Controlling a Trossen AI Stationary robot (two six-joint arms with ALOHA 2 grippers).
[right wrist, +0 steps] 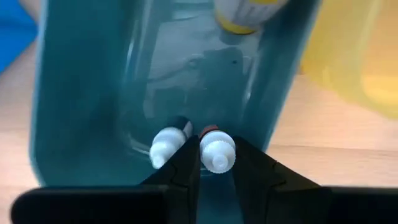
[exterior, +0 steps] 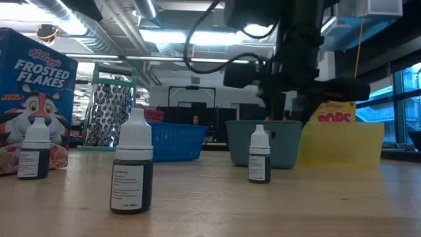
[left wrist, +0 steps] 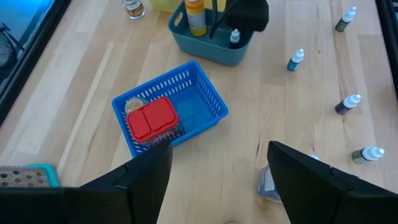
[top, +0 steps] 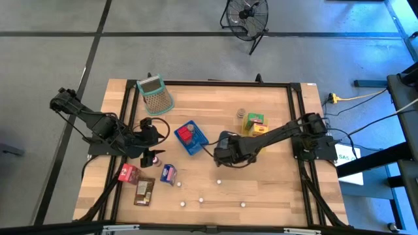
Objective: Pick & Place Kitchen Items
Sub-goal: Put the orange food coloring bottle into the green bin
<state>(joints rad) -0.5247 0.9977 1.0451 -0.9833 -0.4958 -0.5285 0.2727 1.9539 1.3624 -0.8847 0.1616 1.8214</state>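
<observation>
Two white-capped dropper bottles show in our right wrist view: the right gripper [right wrist: 217, 163] pinches one bottle [right wrist: 217, 153] inside the teal bin [right wrist: 74, 93], with a second bottle [right wrist: 166, 145] lying just beside it. From above, the arm hides that bin's contents. The left gripper [left wrist: 217, 180] hangs open near the blue basket [left wrist: 205, 102], which holds a red box [left wrist: 151, 117].
</observation>
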